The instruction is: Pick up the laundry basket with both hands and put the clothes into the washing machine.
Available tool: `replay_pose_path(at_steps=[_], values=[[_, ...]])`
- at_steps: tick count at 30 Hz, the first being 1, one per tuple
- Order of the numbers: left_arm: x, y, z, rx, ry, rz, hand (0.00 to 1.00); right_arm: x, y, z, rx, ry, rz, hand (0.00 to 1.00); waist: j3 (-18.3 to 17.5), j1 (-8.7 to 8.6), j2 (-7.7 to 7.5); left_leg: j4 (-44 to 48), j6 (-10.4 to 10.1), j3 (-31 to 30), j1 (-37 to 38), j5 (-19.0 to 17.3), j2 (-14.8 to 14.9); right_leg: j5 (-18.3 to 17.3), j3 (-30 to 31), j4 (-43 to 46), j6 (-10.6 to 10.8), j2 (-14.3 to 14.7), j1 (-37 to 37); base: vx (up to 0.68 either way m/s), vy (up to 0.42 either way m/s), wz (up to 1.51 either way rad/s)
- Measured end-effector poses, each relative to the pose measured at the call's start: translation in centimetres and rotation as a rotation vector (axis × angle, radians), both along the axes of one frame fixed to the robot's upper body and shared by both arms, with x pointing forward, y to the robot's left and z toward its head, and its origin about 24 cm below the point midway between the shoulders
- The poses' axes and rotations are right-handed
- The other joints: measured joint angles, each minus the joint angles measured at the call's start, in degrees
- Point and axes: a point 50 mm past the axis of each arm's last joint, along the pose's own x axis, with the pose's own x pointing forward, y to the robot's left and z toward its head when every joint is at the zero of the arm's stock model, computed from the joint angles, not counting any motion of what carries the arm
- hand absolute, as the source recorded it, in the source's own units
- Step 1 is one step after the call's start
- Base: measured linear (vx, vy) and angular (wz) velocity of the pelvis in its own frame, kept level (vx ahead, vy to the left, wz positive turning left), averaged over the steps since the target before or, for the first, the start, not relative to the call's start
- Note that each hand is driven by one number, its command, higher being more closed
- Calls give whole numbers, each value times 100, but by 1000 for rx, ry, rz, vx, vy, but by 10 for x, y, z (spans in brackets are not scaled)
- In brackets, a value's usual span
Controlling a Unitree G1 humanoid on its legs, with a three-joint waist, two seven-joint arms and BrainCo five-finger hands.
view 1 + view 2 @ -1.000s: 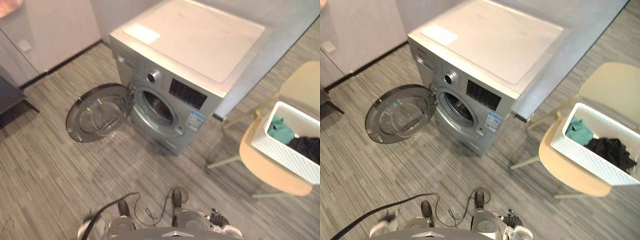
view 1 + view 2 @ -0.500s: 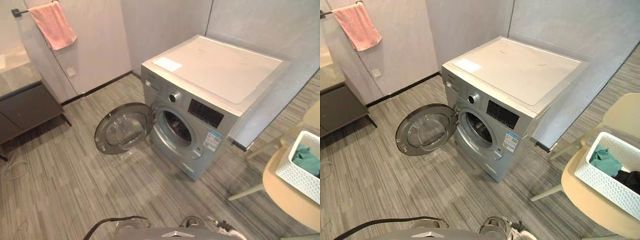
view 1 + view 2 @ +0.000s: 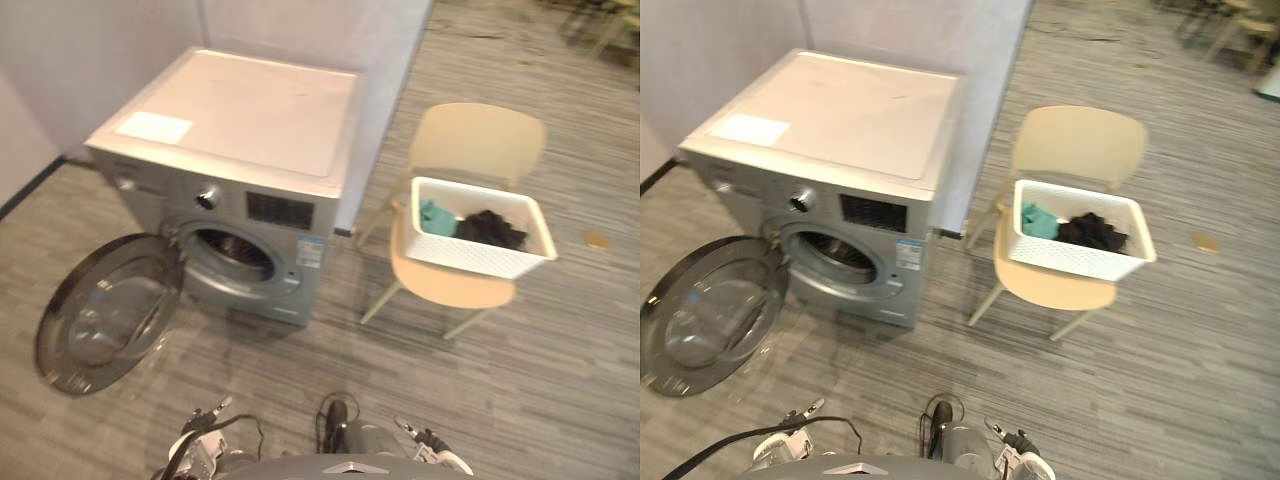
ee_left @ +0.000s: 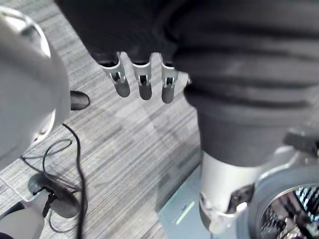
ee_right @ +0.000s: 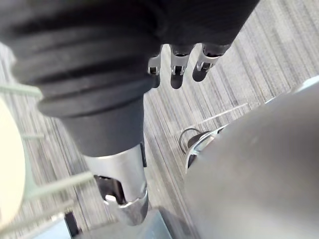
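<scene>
Loose-fingered, empty left hand (image 4: 142, 82) and right hand (image 5: 179, 69) — laundry basket (image 3: 470, 262) on chair (image 3: 480, 140) beside open-doored washing machine (image 3: 240, 120)

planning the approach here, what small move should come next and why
Probably step toward the basket and face it. It sits on the chair to the right of the washer, with clothes inside, well away from both hands. The left hand and right hand hang open over the floor, holding nothing. The door is already open.
</scene>
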Motion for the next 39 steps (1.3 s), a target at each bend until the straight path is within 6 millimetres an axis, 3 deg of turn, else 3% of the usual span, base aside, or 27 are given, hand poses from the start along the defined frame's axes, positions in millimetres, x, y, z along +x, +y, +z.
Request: replay_pose_path(at_steps=[2,3,4,5,6,7,8,9,10,13,14,16,17,18,20,22,23,26,27,28,29,30,31,32,35,37,39], values=[[-1,-3,-1,-5,4,-1,0,-12,-4,-2,-4,27,-33,0,-17,-10,-23,-122,32,-53,273,18,-1,57,210,103,35,210,101,20,-123,-58],[0,-7,-1,-10,7,-19,0,-13,-7,-2,-6,34,-40,0,-42,-6,55,-226,40,-66,315,23,-3,103,302,-33,102,306,102,14,-123,-68],[4,-15,-1,-14,13,-78,0,-10,-14,-1,-24,41,-32,0,-71,18,276,-480,55,-63,289,42,70,101,454,-297,229,456,62,15,-124,-50],[5,-16,-1,-12,11,-92,0,-8,-17,0,-30,40,-34,0,-60,9,285,-503,40,-59,269,48,80,60,450,-258,247,462,22,-10,-178,-10],[16,-23,1,12,-4,-218,0,-5,-18,-1,-23,61,-35,0,67,-113,196,-567,-244,-164,203,138,9,-973,323,1321,41,-158,-421,-22,-201,42],[18,-21,2,38,-5,-285,0,-18,-20,-3,-20,98,-76,0,125,-144,239,-625,-373,-254,266,218,-38,-1243,103,1727,225,-717,-274,15,-252,43],[15,-16,2,55,4,-297,0,-22,-21,-4,-20,113,-80,0,80,-133,163,-642,-431,-262,307,250,-54,-1188,76,1564,269,-896,-143,46,-232,-7],[8,1,1,95,37,-300,0,-24,-16,-6,-12,138,-65,0,-8,-79,-73,-684,-534,-267,387,295,-111,-1093,160,1034,780,-931,36,57,-295,-64],[1,7,-1,103,75,-306,0,-16,-16,-5,-22,126,-22,0,6,-67,126,-709,-535,-340,287,408,207,-924,175,569,638,-465,144,28,-327,-83],[-5,8,-3,104,101,-317,0,13,-20,2,-57,72,61,0,34,-39,255,-805,-459,-657,124,603,412,-688,277,-465,494,161,350,-4,-270,-57],[-3,8,-2,105,97,-319,0,16,-20,3,-60,62,67,0,44,-82,256,-779,-576,-697,136,715,469,-672,250,-537,469,249,384,-13,-247,-28],[-3,10,-2,108,98,-309,0,29,-4,3,-42,24,128,0,177,-28,71,65,-606,-714,18,751,808,-736,289,-738,350,444,642,-56,-197,-10],[-3,11,-2,105,95,-298,0,30,-2,3,-40,22,134,0,184,-20,76,218,-606,-728,-40,751,858,-762,293,-763,334,462,663,-101,-150,-16],[-1,15,0,116,78,-275,0,31,3,3,-34,12,151,0,187,6,18,1135,-510,-896,-376,751,1173,-796,349,-862,303,569,766,-81,-123,-14],[1,23,3,151,62,-252,0,38,3,6,-54,-15,187,0,291,57,42,2439,39,-1551,-980,800,1436,-818,525,-953,264,732,987,-48,-145,-38],[5,20,4,146,36,-241,0,50,-8,13,-103,-50,215,0,373,87,87,3138,-293,-2441,-1570,-16,647,-763,886,-1094,137,741,1052,-4,-24,-71],[2,17,3,130,41,-231,0,53,-18,17,-130,-53,218,0,453,115,212,2859,-299,-2650,-1750,-301,91,-703,1034,-1226,40,722,1068,-3,64,-81],[-12,14,-1,113,82,-234,0,51,-28,19,-154,-47,220,0,564,209,479,1414,-153,-2536,-1834,-360,-412,-670,1065,-1475,18,733,1148,51,111,-98],[-34,14,-6,96,144,-216,0,41,-24,14,-149,-15,240,0,514,333,586,589,169,-2482,-1621,-119,-567,-544,1124,-1769,202,819,1327,118,92,-78],[-38,14,-7,92,156,-212,0,40,-22,13,-146,-4,255,0,509,331,587,499,154,-2454,-1609,-111,-575,-595,1098,-1496,248,776,1227,136,85,-58],[-37,14,-7,93,157,-214,0,38,-20,12,-141,6,262,0,519,327,573,484,90,-2471,-1611,-134,-594,-698,1068,-1143,243,741,1152,236,70,4],[-40,17,-7,95,170,-206,0,34,-18,9,-132,30,274,0,529,345,333,656,118,-2554,-1633,-222,-888,-988,1277,-1132,392,558,1308,258,109,-6],[-43,12,-9,74,182,-195,0,34,-22,9,-151,49,301,0,576,372,444,830,379,-2703,-1642,-390,-940,-1094,1386,-991,461,585,1310,230,89,-15],[-46,12,-9,74,188,-190,0,35,-22,9,-152,46,303,0,565,379,438,823,424,-2694,-1618,-408,-962,-1148,1412,-907,474,577,1291,200,116,-42],[-60,18,-10,68,231,-134,0,24,-14,4,-106,57,294,0,406,447,191,590,473,-2428,-1210,-558,-1222,-1789,1688,345,741,263,914,255,86,-33],[-59,24,-9,85,230,-142,0,21,-15,3,-98,63,275,0,293,330,-31,405,646,-2376,-865,-569,-1419,-1574,1807,2512,956,-72,15,317,24,5],[-48,26,-7,101,199,-163,0,20,-14,3,-92,61,266,0,341,278,-93,365,685,-2451,-532,-612,-1437,-1019,1799,3530,1041,-233,-301,303,-28,24]])
